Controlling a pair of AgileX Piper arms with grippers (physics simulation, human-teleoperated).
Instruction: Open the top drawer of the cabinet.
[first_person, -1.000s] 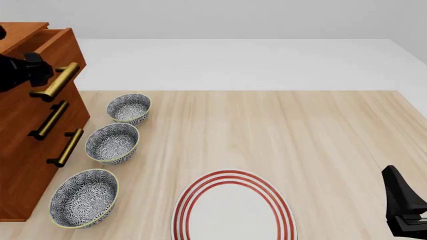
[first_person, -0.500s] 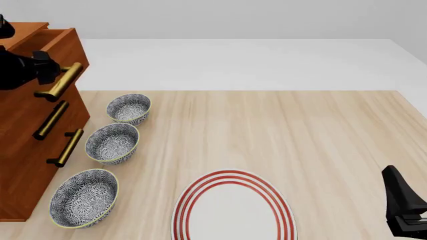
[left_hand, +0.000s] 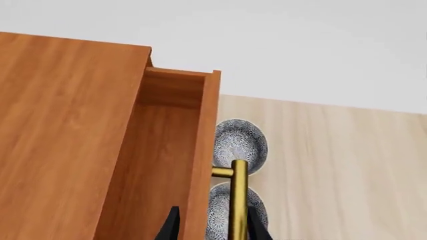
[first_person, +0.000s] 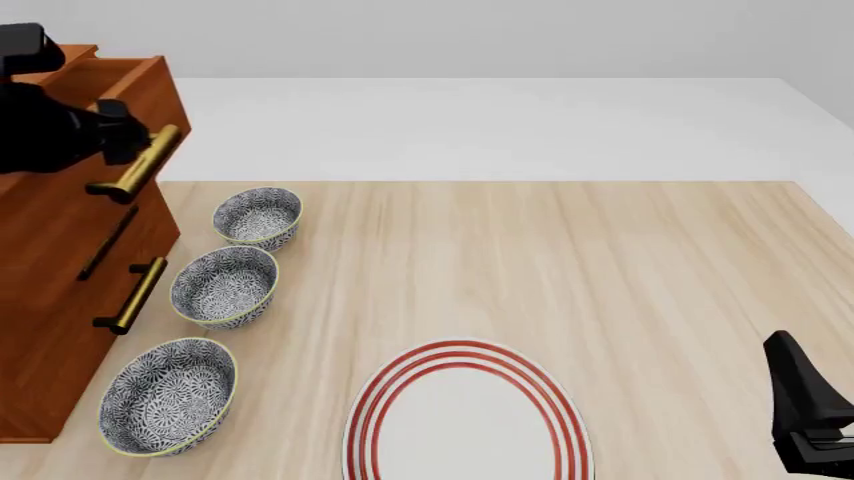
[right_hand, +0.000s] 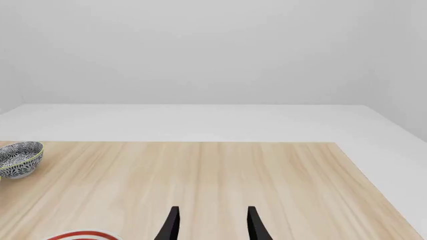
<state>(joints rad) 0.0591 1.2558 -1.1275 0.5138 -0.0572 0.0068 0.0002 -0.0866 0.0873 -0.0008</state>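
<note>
Beside the cabinet (first_person: 54, 300) we saw three patterned bowls (first_person: 224, 285) lined close along its drawer fronts, crowding any low approach. Beyond them, away from the cabinet, open tabletop (first_person: 601, 260) lay free, except the red-ringed plate (first_person: 467, 420).

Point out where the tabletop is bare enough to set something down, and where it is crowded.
Bare wood spans the table from the three patterned bowls across to its right edge, and beyond the red-ringed plate to the far edge. It is crowded at the left, where the bowls line the cabinet front beneath the top drawer, whose front the left claw pulls from behind.
</note>
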